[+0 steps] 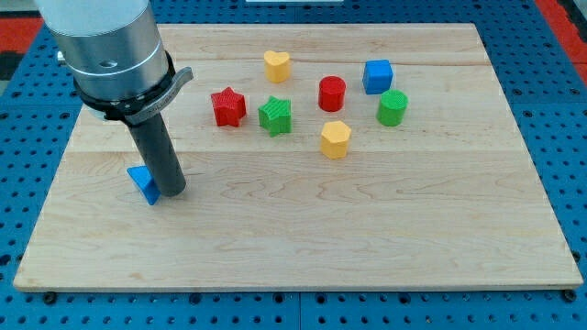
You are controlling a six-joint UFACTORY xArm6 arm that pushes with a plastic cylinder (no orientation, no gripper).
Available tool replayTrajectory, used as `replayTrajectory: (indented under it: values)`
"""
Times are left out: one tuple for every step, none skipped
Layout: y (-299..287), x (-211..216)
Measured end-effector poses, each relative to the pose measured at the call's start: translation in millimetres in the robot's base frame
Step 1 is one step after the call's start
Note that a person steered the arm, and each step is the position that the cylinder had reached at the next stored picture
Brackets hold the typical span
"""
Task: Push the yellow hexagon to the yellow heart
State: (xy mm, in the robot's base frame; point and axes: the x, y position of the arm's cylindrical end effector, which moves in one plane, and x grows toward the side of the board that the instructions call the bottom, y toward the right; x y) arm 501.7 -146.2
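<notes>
The yellow hexagon (336, 139) lies near the board's middle, right of centre. The yellow heart (276, 65) lies near the view's top, up and to the left of the hexagon. A green star (275, 115) and a red cylinder (331, 93) lie between and beside them. My tip (171, 191) rests on the board at the view's left, touching the right side of a small blue triangle (143, 181). It is far to the left of the yellow hexagon.
A red star (228, 106) lies left of the green star. A blue cube (377, 76) and a green cylinder (392, 107) lie at the upper right. The wooden board (303, 238) sits on a blue pegboard table.
</notes>
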Motion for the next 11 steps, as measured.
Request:
replayTrajectory:
  values:
    - [40.7,4.9]
    - [109.9,16.1]
    - [133.3,7.4]
    - [154.3,-15.1]
    - [192.2,-34.9]
    - [212.8,-55.8]
    - [205.4,-91.8]
    - [196.5,-132.3]
    - [175.6,-149.6]
    - [137.1,-148.6]
    - [119.5,-138.0]
